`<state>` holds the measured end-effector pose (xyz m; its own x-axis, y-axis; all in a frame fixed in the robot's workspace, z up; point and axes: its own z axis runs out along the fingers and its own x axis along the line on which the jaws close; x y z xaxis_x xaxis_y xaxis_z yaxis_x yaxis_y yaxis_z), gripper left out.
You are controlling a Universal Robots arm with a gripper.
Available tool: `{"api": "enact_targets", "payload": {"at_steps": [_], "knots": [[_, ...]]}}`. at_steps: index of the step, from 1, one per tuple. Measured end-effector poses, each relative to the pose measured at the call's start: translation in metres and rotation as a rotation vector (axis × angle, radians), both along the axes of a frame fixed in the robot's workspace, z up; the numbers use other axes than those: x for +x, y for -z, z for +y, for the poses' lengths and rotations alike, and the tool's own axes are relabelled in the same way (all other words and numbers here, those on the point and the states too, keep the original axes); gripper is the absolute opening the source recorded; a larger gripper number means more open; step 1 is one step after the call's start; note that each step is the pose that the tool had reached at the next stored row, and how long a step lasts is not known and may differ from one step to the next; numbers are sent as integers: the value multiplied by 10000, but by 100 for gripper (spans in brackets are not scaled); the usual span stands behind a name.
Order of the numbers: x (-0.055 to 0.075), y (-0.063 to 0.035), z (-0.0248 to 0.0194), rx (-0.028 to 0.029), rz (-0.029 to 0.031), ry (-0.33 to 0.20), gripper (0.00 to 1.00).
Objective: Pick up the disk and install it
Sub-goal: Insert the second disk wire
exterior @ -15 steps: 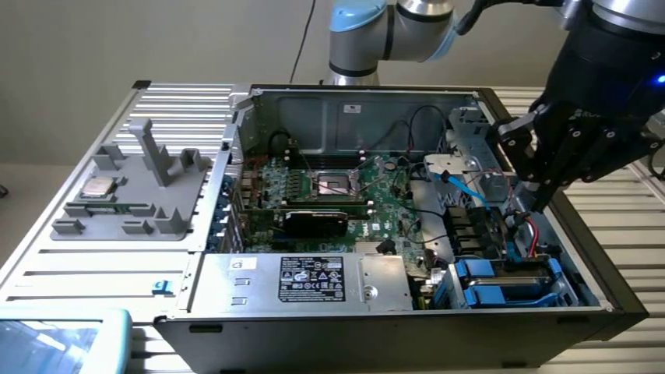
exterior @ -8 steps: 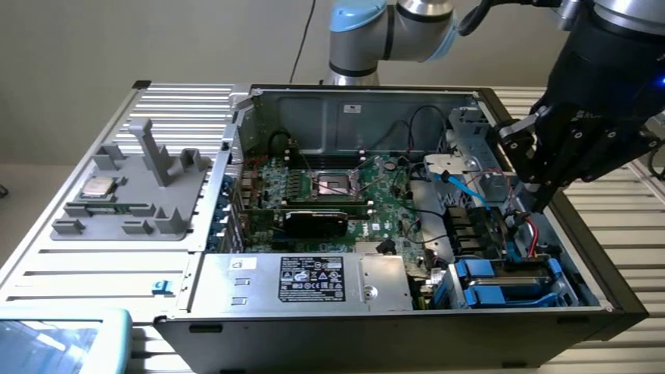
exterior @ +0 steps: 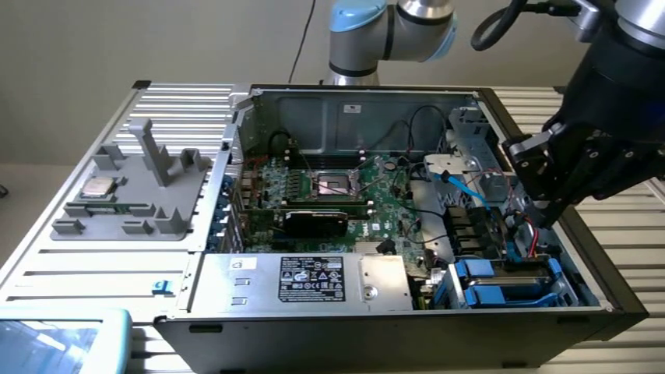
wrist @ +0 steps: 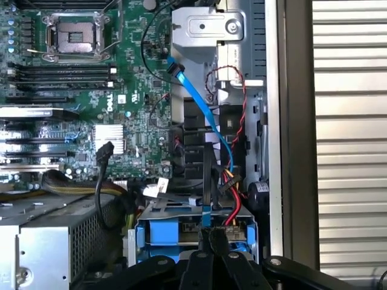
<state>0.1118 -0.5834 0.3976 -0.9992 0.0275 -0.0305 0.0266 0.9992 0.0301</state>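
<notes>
Gripper (wrist: 211, 257) closed and empty above the drive bay (wrist: 145, 232)

The disk (exterior: 504, 274), blue-bracketed, sits in the bay at the open computer case's (exterior: 311, 117) corner; seemingly the install step; any further move needs care around cables (wrist: 202, 115).

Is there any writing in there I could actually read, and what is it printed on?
"DELL": white print on the green motherboard.
Black-and-white sticker on the silver box: print too small to read.
Small white sticker beside it: unreadable.
</notes>
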Motion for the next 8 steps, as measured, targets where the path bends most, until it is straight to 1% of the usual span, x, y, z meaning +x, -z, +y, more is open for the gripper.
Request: {"api": "enact_targets", "payload": {"at_steps": [2,5,8], "knots": [[0,3,-32,29,14,-21,11],[0,31,-59,67,23,-95,11],[0,85,-79,74,32,-230,11]]}}
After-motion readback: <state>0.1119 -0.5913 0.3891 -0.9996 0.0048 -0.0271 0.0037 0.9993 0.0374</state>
